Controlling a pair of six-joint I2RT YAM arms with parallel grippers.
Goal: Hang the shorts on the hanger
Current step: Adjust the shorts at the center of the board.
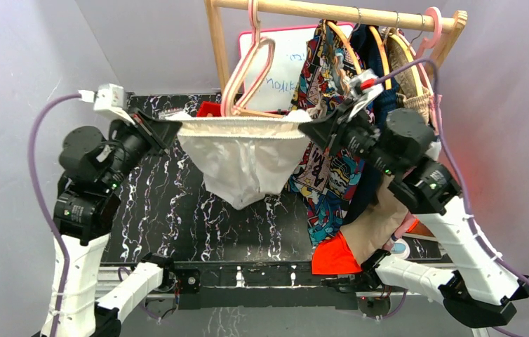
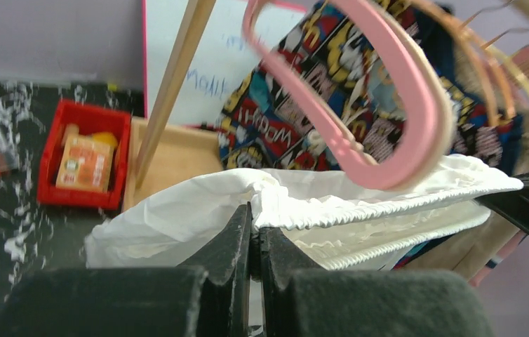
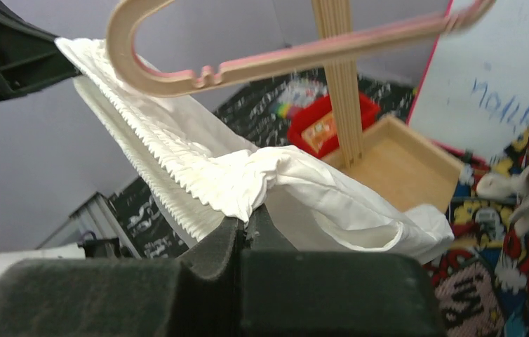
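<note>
The left fingers and right fingers are each pinched shut on an end of the plain white cloth shorts' gathered waistband. They hold it stretched in the air just below the cream-and-pink triangular hanger on the wooden rail. Behind, on the black marbled tabletop, a small red bin holds an orange packet (label unreadable).

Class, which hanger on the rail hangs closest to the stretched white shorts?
The cream hanger at the rail's left end, just above the shorts; wooden hangers hang further right.
</note>
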